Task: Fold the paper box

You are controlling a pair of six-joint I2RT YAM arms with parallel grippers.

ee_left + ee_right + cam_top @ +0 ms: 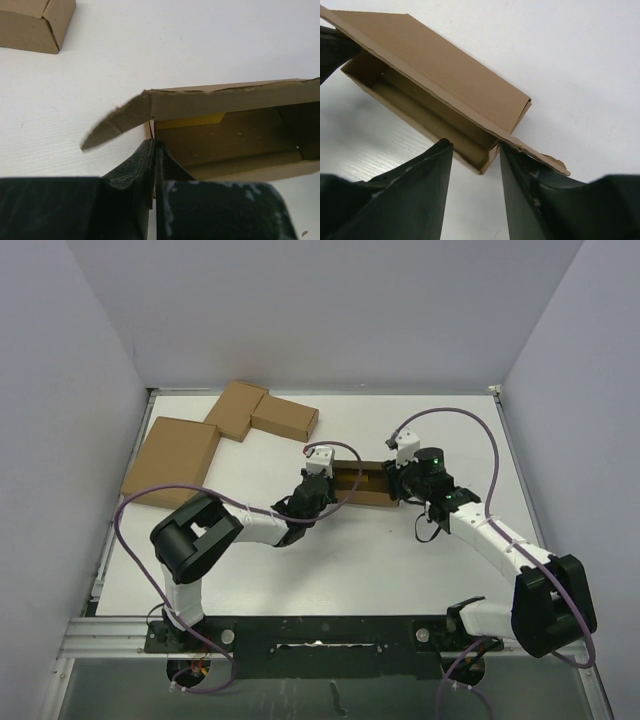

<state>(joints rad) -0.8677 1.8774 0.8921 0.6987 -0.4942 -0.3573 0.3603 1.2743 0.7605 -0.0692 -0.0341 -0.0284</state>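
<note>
Right wrist shows rectangular brown cardboard paper box (445,80).

We log plain brown paper box (365,485), yellow strip (192,121) inside; white table (350,555); brown cartons (260,412).

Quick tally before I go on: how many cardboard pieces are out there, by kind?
Paper box, still open: 1
Small closed cartons, touching at a corner: 2
Large flat carton: 1
Total: 4
</note>
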